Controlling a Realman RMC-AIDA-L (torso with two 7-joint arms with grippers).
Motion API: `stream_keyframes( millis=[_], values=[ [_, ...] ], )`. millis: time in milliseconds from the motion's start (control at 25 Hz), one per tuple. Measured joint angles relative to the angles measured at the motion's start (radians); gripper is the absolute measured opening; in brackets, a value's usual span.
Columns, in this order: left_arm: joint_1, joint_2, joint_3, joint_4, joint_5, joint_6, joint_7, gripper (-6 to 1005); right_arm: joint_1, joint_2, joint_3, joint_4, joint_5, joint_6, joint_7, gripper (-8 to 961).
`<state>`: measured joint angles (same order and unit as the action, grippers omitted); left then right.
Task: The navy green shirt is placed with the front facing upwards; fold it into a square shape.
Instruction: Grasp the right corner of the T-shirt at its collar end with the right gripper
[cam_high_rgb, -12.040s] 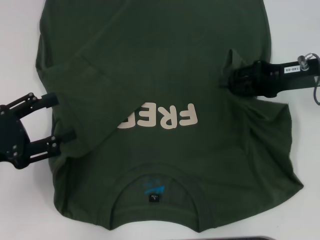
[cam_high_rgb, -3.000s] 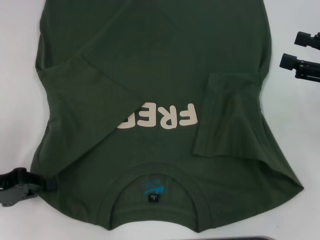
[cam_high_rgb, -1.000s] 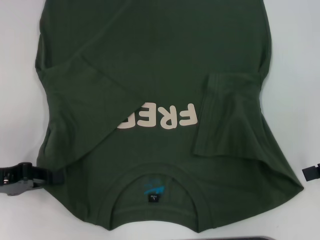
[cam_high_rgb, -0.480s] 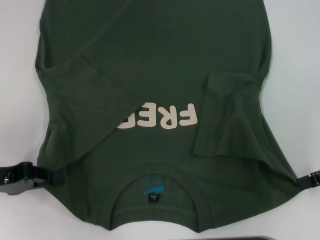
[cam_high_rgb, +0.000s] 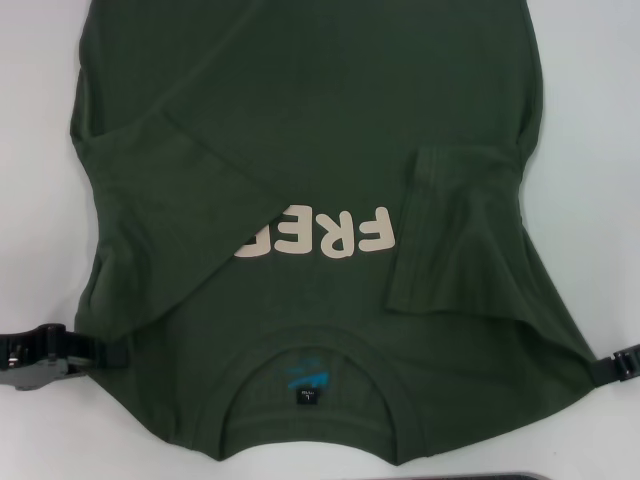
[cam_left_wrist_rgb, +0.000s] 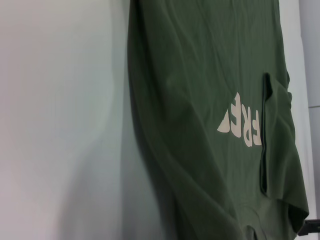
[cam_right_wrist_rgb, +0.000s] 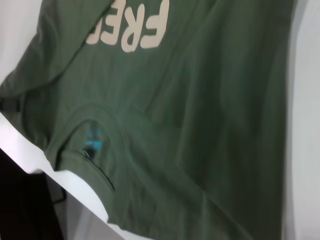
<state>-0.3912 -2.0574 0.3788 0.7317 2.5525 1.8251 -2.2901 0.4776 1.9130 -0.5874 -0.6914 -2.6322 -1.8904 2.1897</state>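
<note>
Shirt (cam_high_rgb: 320, 200) flat on table (cam_high_rgb: 40, 120), collar nearest robot. Left claw (cam_high_rgb: 95, 352) touching left shoulder corner, right claw (cam_high_rgb: 612, 366) at right corner. Grip unclear on left, right open.

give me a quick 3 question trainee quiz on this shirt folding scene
1. True or false: both sleeves of the navy green shirt are folded in over its body.
2. Which letters of the cream lettering are fully uncovered in the head view? A) FR B) FREE! C) none
3. Where are the left tool and the right tool?

Key: 1 true. 2 A: the left sleeve flap covers the rest. 3 Each is at a shoulder edge of the shirt, on either side of the collar.
</note>
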Motion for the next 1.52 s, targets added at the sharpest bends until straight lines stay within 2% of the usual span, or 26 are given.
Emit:
stream_keyframes(
  millis=[240,1520],
  values=[
    [-0.001,0.002,0.0,0.0,0.001,0.0,-0.003,7,0.012,0.01,-0.004,0.008,-0.041,0.015,0.005,914],
    [-0.002,-0.001,0.0,0.0,0.001,0.0,-0.002,7,0.046,0.025,-0.005,0.021,-0.047,0.034,0.012,915]
  ],
)
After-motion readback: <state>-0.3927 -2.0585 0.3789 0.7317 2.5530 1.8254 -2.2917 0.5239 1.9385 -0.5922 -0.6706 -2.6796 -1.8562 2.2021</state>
